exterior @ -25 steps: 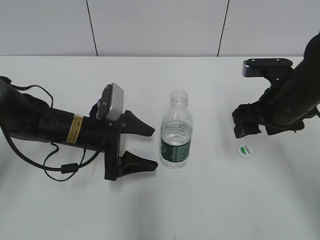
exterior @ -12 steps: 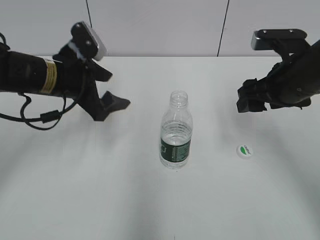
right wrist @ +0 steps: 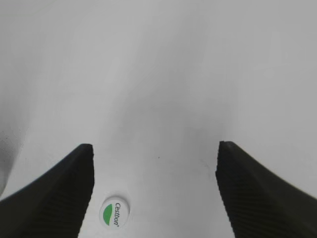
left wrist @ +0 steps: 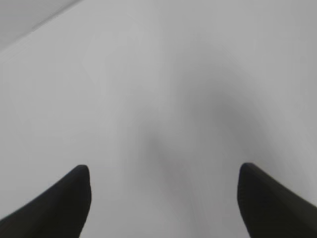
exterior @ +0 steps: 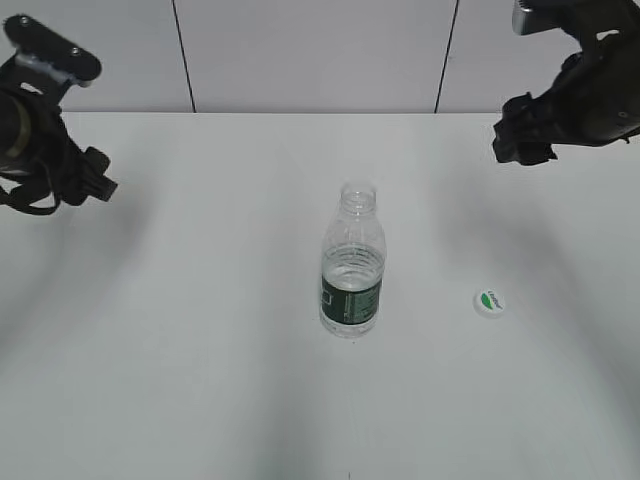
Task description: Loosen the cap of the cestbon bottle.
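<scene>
The cestbon bottle (exterior: 352,268) stands upright in the middle of the white table, clear with a dark green label band and a bare threaded neck. The cap (exterior: 489,302) lies flat on the table to its right, white with a green half. It also shows in the right wrist view (right wrist: 114,214), low between the jaws. My right gripper (right wrist: 154,151) is open and empty, raised at the upper right (exterior: 522,135). My left gripper (left wrist: 163,171) is open and empty, raised at the far left (exterior: 85,175), with only bare table under it.
The white table (exterior: 200,350) runs back to a panelled wall (exterior: 310,55). Nothing else stands on it besides the bottle and the cap.
Both arms have pulled up and away from the bottle: the left gripper swung from beside the bottle to the far left, the right gripper rose to the upper right. Bottle and cap stayed put.
</scene>
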